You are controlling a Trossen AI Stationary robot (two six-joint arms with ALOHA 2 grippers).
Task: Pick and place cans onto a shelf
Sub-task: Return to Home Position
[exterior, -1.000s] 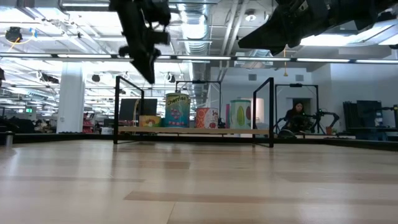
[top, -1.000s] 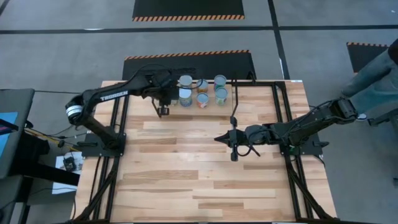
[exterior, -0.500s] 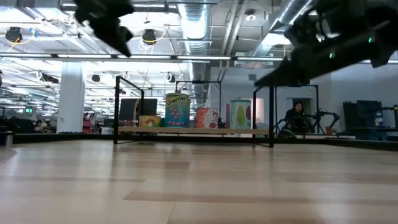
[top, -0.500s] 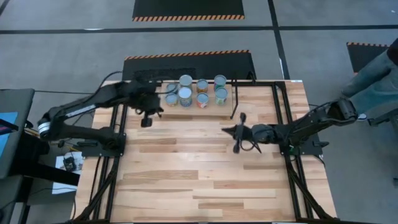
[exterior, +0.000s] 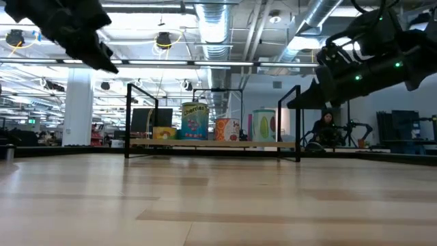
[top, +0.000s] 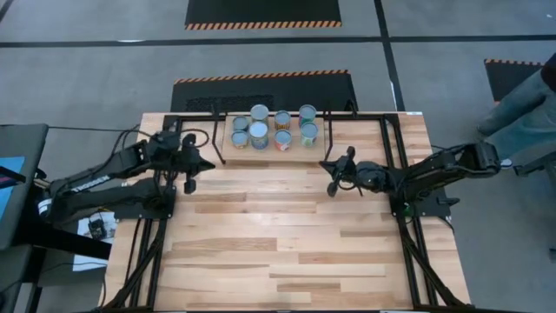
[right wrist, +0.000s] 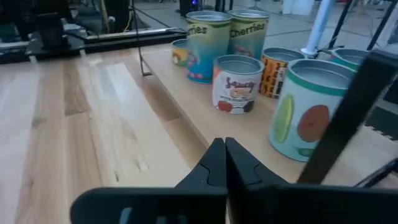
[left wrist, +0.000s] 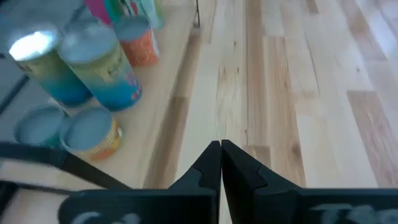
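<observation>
Nearer the front: left tool; farther back: right tool [top: 333, 186].

Left pincer [left wrist: 221, 148] above a pale wood counter [left wrist: 298, 93], beside a shelf [left wrist: 163, 118] of cans [left wrist: 102, 65].
Its two dark fingers meet at the tips. Five cans show clearly, upright and close together: two tall, two short, one orange-labelled behind.
</observation>
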